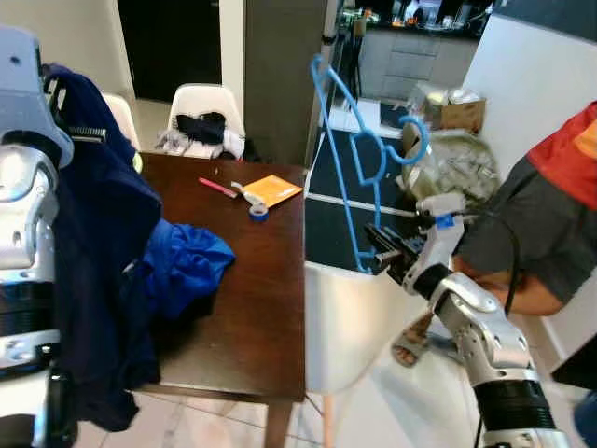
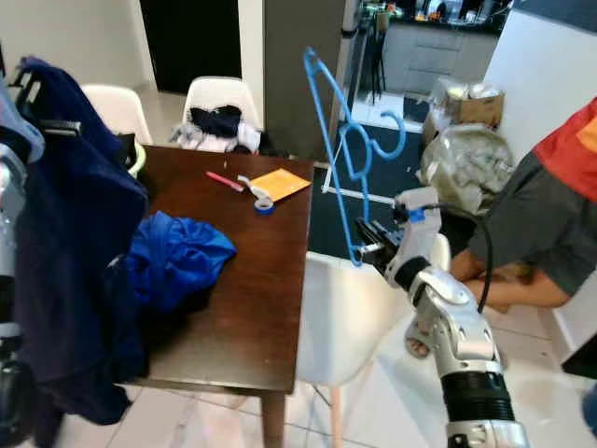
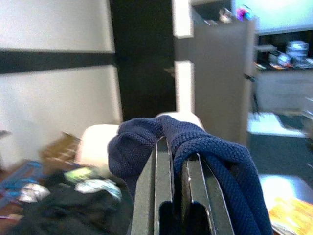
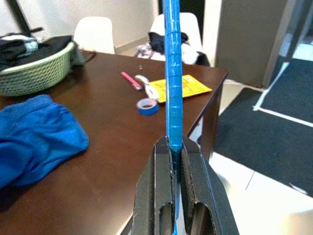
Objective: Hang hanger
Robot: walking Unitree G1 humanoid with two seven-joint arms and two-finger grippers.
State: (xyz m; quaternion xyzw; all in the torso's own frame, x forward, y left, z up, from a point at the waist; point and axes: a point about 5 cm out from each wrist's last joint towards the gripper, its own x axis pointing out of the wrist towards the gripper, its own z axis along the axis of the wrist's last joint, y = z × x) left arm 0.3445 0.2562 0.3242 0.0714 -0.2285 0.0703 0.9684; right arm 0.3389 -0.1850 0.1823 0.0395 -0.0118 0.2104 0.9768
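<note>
A light blue wire hanger (image 1: 338, 168) stands upright in the air just right of the table's right edge, its hook pointing towards the person. My right gripper (image 1: 378, 250) is shut on its lower corner; in the right wrist view the blue bar (image 4: 172, 73) rises from between the pressed fingers (image 4: 161, 186). At far left a navy knit garment (image 1: 93, 233) hangs down from my raised left arm. My left gripper (image 3: 172, 161) is shut on a fold of that knit (image 3: 215, 152).
On the dark brown table (image 1: 261, 308) lie a bright blue cloth (image 1: 187, 261), a tape roll (image 1: 258, 211), an orange paper (image 1: 272, 189), a pink pen (image 1: 216, 188) and a green basket (image 4: 36, 73). White chairs (image 1: 205, 98) surround it. A person (image 1: 550, 215) crouches at right.
</note>
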